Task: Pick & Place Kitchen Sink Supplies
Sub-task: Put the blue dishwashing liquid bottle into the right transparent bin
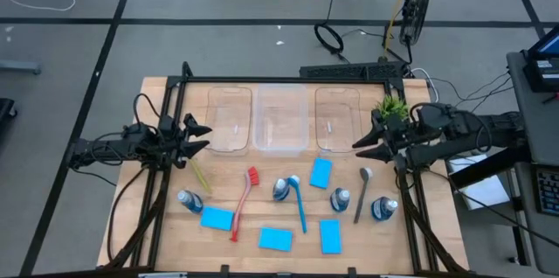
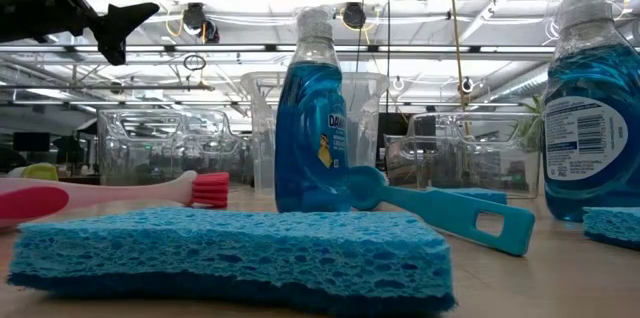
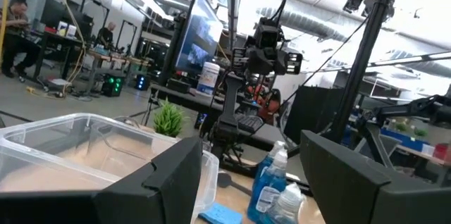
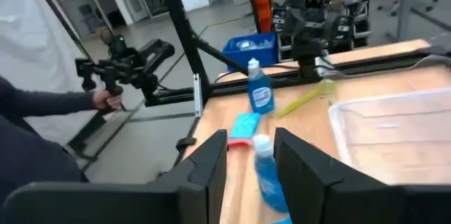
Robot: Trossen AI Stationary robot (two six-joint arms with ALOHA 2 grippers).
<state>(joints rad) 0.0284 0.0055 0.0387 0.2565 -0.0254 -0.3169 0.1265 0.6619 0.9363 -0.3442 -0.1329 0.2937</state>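
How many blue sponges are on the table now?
4: one near the left bottle, one at the front centre, one front right of centre, one behind it near the bins. None seems hidden.

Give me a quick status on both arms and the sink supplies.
Left gripper open, empty, by left bin. Right gripper empty, by right bin. Sponges, bottles, brushes all on table. Nothing blocking.

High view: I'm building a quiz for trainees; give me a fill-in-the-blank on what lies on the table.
1. Behind the supplies stand ____ clear bins in a row.
2. The red brush lies beside the ____ brush.
3. The number of sponges on the table is ____.
4. The plant stands near the ____ gripper.

Missing: three; yellow-green; four; right
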